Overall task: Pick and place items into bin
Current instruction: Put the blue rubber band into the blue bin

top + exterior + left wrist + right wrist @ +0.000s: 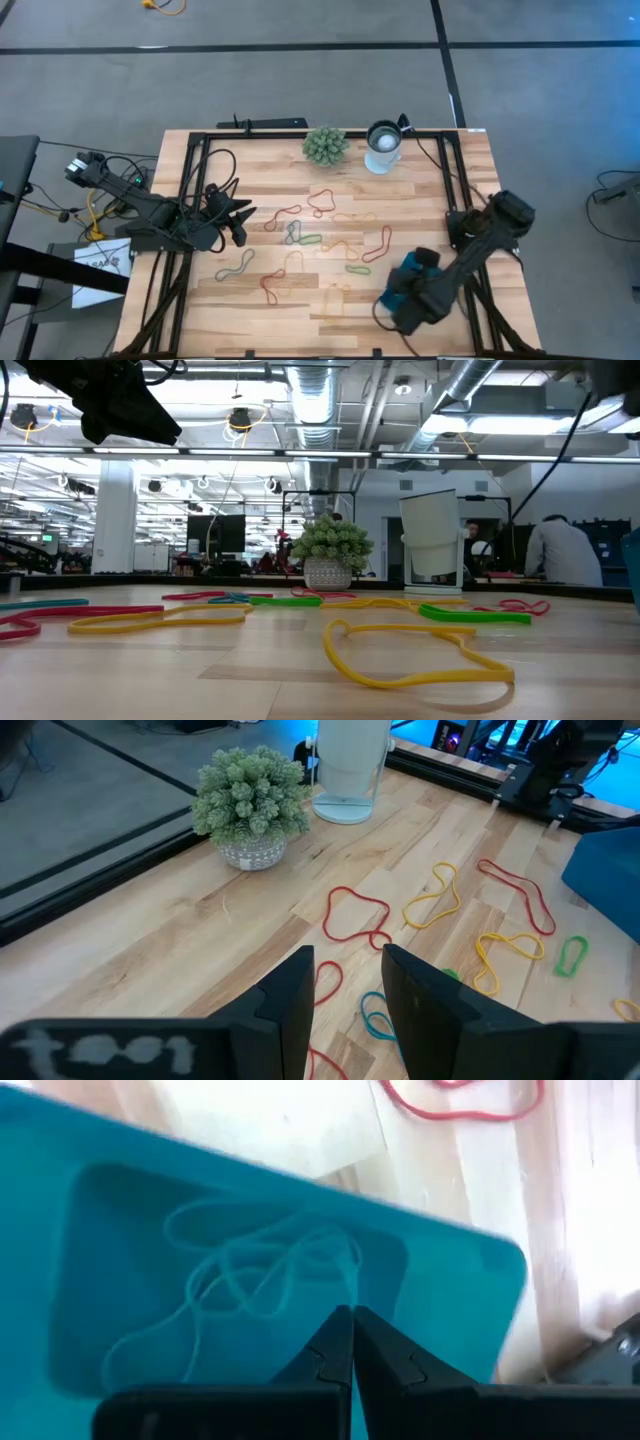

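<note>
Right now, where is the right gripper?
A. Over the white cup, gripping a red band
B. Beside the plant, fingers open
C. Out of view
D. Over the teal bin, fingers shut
D. The right wrist view shows the right gripper with its fingers pressed together directly over the teal bin, at the table's near right in the high view.

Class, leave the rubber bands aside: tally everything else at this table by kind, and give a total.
Potted plant: 1
White cup: 1
Teal bin: 1
Robot arms: 2, the left arm and the right arm
Total: 5
</note>
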`<state>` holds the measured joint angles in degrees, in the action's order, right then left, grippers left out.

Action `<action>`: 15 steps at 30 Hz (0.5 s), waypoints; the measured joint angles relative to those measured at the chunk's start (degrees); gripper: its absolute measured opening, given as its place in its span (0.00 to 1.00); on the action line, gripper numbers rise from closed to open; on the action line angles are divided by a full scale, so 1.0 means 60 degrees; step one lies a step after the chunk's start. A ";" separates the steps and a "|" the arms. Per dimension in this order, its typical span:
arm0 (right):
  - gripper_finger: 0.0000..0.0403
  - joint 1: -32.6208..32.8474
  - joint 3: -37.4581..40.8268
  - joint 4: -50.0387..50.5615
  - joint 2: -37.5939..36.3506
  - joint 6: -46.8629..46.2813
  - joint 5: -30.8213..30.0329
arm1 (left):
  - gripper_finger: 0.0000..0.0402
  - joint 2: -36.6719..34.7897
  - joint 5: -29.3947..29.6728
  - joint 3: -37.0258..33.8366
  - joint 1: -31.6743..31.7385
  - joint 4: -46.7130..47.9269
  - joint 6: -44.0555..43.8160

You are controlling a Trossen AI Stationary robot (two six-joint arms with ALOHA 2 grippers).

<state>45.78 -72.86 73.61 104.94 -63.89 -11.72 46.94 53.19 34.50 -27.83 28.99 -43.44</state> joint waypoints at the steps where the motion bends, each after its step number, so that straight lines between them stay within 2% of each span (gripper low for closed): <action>1: 0.00 -0.0140 0.0000 -0.0108 0.0158 0.0308 0.0070 | 0.27 0.0001 0.0000 0.0000 0.0002 0.0000 0.0000; 8: 0.00 -0.0830 0.0004 -0.1849 0.0373 0.2663 0.0768 | 0.27 0.0001 -0.0004 0.0000 -0.0001 0.0004 0.0002; 15: 0.00 -0.0836 0.0004 -0.1723 -0.0575 0.2975 0.0881 | 0.27 0.0003 -0.0063 0.0000 -0.0001 0.0131 0.0008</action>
<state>40.77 -72.84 63.27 101.49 -46.04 -6.44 46.96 52.81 34.50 -27.83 29.78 -43.39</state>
